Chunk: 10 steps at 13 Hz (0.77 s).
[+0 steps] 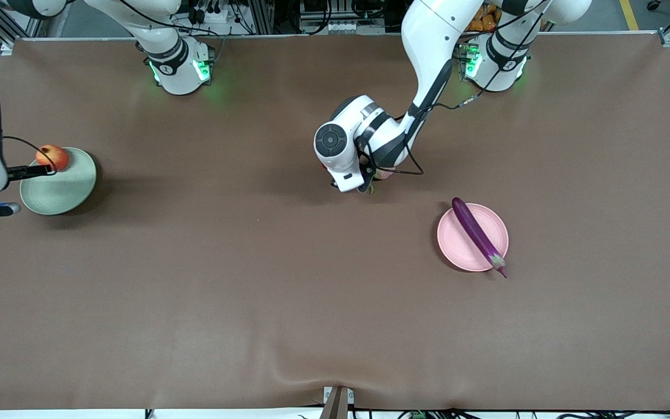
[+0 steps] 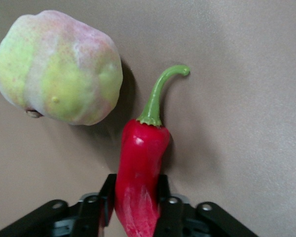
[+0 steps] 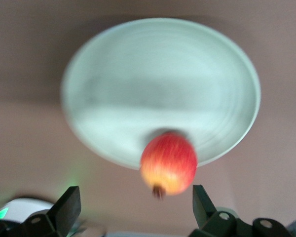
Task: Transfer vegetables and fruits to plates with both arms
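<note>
Chili pepper (image 2: 140, 173) on surface mid-table, clamped in left tool (image 2: 135, 205) just beside yellow-green fruit (image 2: 59, 66), low grip for lifting. Right tool (image 3: 133, 210) spread wide over green plate (image 3: 113, 74); pomegranate (image 3: 168, 163) on rim. Eggplant (image 1: 477, 233) across pink plate (image 1: 457, 244).

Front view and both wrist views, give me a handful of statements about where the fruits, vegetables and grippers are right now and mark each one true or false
1. The eggplant lies across the pink plate. True.
2. The left gripper is shut on the chili pepper. True.
3. The yellow-green fruit sits on the pink plate. False: it lies on the table beside the chili pepper.
4. The right gripper is shut on the red fruit. False: its fingers are spread wide, and the fruit rests at the rim of the green plate.
5. The green plate holds the chili pepper. False: only the red fruit is on it.
</note>
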Motion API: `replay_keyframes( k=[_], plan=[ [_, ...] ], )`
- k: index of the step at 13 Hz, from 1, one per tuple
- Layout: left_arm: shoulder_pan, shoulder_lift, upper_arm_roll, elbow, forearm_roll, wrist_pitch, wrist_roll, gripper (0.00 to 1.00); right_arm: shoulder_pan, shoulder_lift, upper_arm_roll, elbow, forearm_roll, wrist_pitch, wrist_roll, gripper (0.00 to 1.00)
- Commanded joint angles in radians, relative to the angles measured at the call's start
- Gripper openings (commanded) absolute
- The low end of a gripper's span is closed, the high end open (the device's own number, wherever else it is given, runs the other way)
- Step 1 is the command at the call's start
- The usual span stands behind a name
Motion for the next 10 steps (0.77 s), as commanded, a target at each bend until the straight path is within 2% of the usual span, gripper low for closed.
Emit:
replay_keyframes(
  k=[1, 3, 5, 8, 10],
  plan=[
    [-0.022, -0.018, 0.006, 0.011, -0.015, 0.010, -0.015, 0.00, 0.054, -0.011, 0.002, 0.063, 0.073, -0.175, 0.104, 1.00],
    [-0.021, -0.030, 0.008, 0.066, -0.012, 0.002, -0.015, 0.00, 0.082, -0.012, 0.005, 0.109, 0.140, -0.309, 0.200, 1.00],
    [-0.010, -0.094, 0.017, 0.081, -0.002, -0.039, -0.009, 0.00, 0.115, -0.015, 0.005, 0.138, 0.214, -0.418, 0.320, 1.00],
    [0.091, -0.217, 0.020, 0.086, 0.054, -0.142, 0.049, 0.00, 0.139, -0.028, 0.008, 0.140, 0.357, -0.525, 0.466, 1.00],
    [0.168, -0.255, 0.020, 0.086, 0.061, -0.191, 0.129, 0.00, 0.175, -0.045, 0.009, 0.129, 0.452, -0.564, 0.597, 1.00]
  ],
)
